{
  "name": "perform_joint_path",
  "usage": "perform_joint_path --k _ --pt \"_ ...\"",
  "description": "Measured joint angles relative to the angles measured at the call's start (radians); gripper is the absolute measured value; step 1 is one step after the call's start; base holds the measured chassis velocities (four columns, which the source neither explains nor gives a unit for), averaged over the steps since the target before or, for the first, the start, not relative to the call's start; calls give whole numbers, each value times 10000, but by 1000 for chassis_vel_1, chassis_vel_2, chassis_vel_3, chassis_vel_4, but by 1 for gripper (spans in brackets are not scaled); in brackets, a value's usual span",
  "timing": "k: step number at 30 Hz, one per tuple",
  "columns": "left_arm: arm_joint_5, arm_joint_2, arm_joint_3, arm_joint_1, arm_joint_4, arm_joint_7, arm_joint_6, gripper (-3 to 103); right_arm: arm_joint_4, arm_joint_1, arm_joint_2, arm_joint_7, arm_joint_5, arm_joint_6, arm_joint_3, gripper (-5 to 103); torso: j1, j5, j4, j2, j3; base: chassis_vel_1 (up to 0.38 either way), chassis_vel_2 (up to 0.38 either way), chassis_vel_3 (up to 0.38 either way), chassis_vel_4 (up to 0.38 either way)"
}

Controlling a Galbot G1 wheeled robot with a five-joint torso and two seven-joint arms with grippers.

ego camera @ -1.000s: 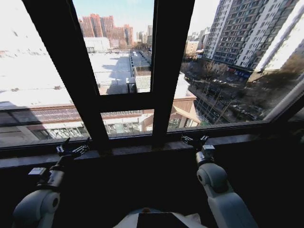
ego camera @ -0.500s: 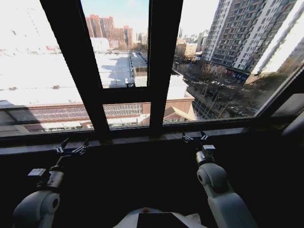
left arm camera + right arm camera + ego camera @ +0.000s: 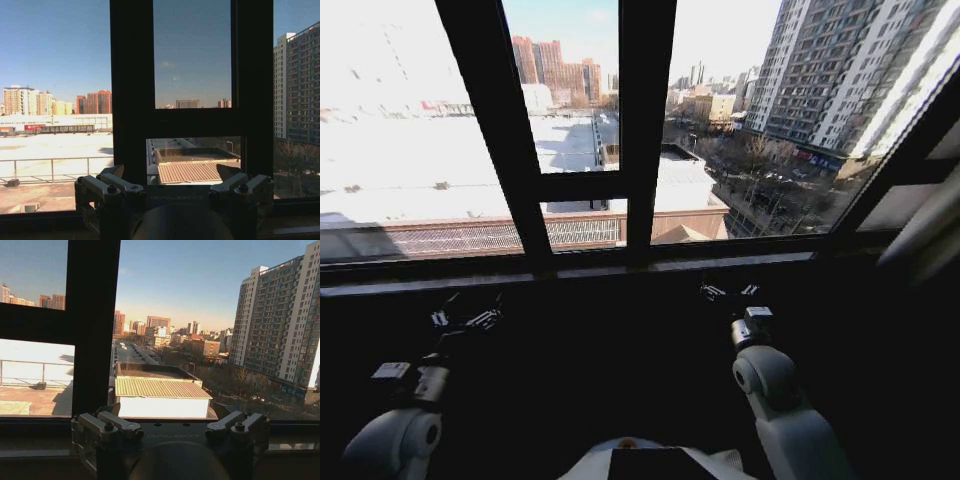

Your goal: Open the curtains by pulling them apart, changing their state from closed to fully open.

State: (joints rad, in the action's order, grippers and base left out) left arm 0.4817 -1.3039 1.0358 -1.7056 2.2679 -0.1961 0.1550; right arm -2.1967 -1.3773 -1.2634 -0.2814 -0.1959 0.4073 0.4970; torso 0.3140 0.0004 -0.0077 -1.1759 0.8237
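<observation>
My left gripper [image 3: 465, 318] and right gripper [image 3: 730, 292] are held low in front of me, below the window sill [image 3: 620, 268]. Both are open with nothing between their fingers, as the left wrist view [image 3: 172, 182] and the right wrist view [image 3: 172, 420] show. The glass ahead is uncovered, and the city outside is in plain sight. A pale greyish strip [image 3: 925, 235] slants along the far right edge of the head view. I cannot tell whether it is one of the curtains.
Dark window frame posts [image 3: 645, 120] stand straight ahead, with a crossbar [image 3: 575, 187] between them. The wall under the sill is dark. One post [image 3: 132, 100] is close before the left gripper and another [image 3: 92, 315] before the right.
The whole head picture has shifted: the sill sits higher and the posts lie further left, so the camera has moved. Both arms keep their low pose, grippers still open.
</observation>
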Motion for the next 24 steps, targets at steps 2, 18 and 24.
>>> perform_joint_path --k 2,18,24 --pt "1 7 -4 -34 -62 -92 -79 100 0 -16 -40 -2 58 -3 -17 100 5 1 1 2 2 51 -320 -50 340" --pt "199 116 -87 40 -304 -184 -203 100 51 -48 -151 1 296 -9 -184 100 0 -3 0 -1 -1 134 -342 -143 337" --pt "199 84 -104 39 -293 -211 -213 100 223 17 -154 20 288 -91 -182 100 -3 -4 1 -2 -2 163 -308 -175 303"
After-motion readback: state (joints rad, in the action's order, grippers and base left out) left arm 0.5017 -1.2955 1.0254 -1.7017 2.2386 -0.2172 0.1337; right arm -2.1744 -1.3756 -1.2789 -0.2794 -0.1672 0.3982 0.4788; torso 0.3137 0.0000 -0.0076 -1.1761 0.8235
